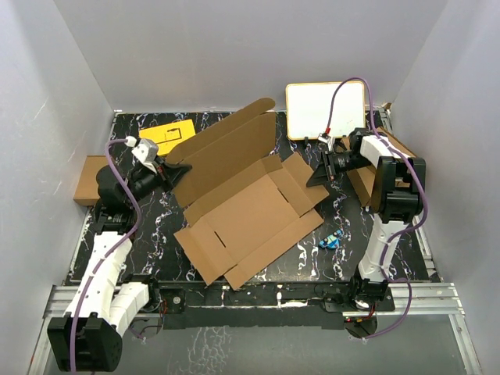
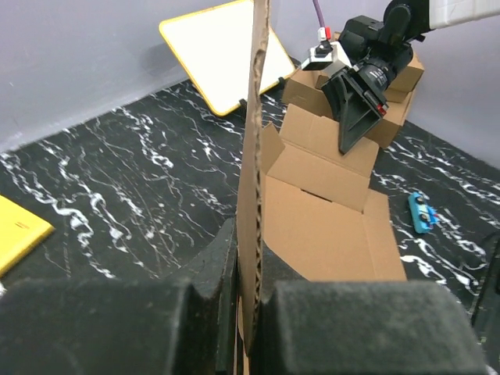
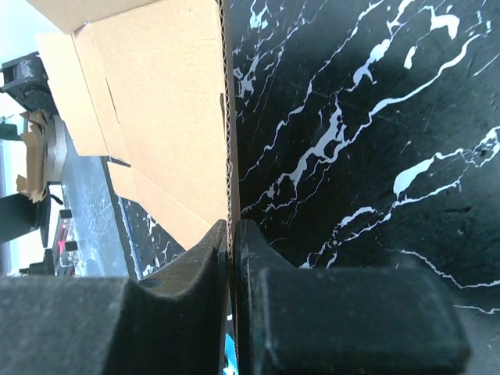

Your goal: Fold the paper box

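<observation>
The paper box (image 1: pixel 250 207) is an unfolded brown corrugated mailer in the middle of the black marbled table. Its long rear panel (image 1: pixel 226 144) tilts upward. My left gripper (image 1: pixel 166 167) is shut on that panel's left end. In the left wrist view the cardboard edge (image 2: pixel 254 141) stands upright, pinched between the black pads of that gripper (image 2: pixel 248 262). My right gripper (image 1: pixel 319 177) is shut on the edge of the box's right flap. The right wrist view shows that flap (image 3: pixel 156 117) running away from the gripper's (image 3: pixel 233 238) closed pads.
A flat yellow card (image 1: pixel 168 137) lies at the back left and a white board (image 1: pixel 326 109) at the back right. A small brown box (image 1: pixel 88 180) sits off the table's left edge. More cardboard (image 1: pixel 363 183) sits by the right arm. A small blue piece (image 1: pixel 330 241) lies at front right.
</observation>
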Controlling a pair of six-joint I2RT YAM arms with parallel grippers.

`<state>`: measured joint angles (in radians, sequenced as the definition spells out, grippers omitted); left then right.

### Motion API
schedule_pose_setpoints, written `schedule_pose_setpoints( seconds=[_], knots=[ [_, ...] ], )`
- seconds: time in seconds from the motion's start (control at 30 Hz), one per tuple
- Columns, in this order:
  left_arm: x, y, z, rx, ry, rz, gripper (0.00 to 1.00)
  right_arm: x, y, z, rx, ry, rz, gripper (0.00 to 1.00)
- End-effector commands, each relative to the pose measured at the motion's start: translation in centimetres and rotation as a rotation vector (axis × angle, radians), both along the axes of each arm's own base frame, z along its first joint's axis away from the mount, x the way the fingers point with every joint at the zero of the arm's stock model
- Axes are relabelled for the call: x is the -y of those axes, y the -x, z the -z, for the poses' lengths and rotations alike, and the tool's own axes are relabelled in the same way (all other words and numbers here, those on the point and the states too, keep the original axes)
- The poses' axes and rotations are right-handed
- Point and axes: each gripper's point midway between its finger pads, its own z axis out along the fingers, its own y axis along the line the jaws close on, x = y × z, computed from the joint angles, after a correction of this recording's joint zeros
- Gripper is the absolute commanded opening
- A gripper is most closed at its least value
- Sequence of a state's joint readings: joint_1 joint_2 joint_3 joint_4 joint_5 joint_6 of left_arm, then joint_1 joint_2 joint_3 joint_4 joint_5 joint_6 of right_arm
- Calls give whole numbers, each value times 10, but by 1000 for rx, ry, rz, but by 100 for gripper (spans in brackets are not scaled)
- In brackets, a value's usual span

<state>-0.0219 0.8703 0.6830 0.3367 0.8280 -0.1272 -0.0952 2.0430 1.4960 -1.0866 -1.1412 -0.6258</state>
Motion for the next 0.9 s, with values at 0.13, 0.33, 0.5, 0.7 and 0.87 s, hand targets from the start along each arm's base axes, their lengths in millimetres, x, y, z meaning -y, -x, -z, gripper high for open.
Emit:
schedule_pose_setpoints(
  seconds=[0.13,0.33,0.5,0.7,0.87],
  knots=[
    [8,28,0,55,17,59,0,-8,4,-37,154,-57,-21,11],
    [14,31,-10,30,110,68,0,-9,13,-30,158,-62,-38,11],
    [15,36,-1,1,143,54,0,-7,16,-25,159,-44,-48,11],
    [15,31,1,-10,145,48,0,-6,15,-24,165,-29,-47,12],
    [15,26,-2,-54,147,40,0,-3,14,-27,198,-1,-49,13]
  ],
)
